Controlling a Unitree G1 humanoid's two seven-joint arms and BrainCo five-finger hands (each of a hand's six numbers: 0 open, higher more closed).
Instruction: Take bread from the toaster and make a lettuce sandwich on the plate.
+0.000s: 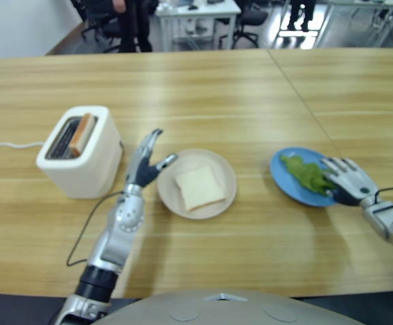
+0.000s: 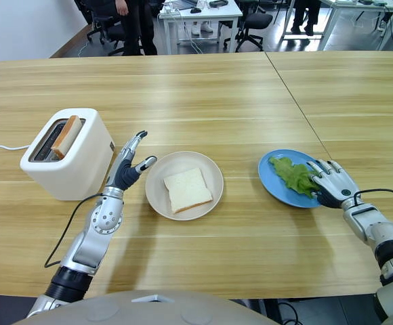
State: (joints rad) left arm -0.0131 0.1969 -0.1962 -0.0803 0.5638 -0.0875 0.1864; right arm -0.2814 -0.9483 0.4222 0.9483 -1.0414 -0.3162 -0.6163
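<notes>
Wooden table (image 2: 210, 101) seen from above. At left, a white toaster (image 2: 64, 162) with one slice of bread (image 2: 66, 135) standing in its slot. In the middle, a beige plate (image 2: 183, 158) bearing a second slice (image 2: 188, 189), lying flat. At right, a blue plate (image 2: 276, 189) holding lettuce (image 2: 293, 175).

Left hand (image 2: 127, 169) upright between toaster and beige plate, fingers spread, holding nothing. Right hand (image 2: 332, 181) at the blue plate's right rim, fingers stretched flat onto the leaf's edge, not closed round it.

Step in hand, by the look of it: fetching lettuce for the slice on the beige plate. Next move likely calling for a pinch on the leaf, a lift clear of the blue rim, then a carry leftward over bare wood to the beige plate.

Open room between the two plates. Table's near edge close under both forearms. Toaster just beside the left hand, so little slack on that side.
</notes>
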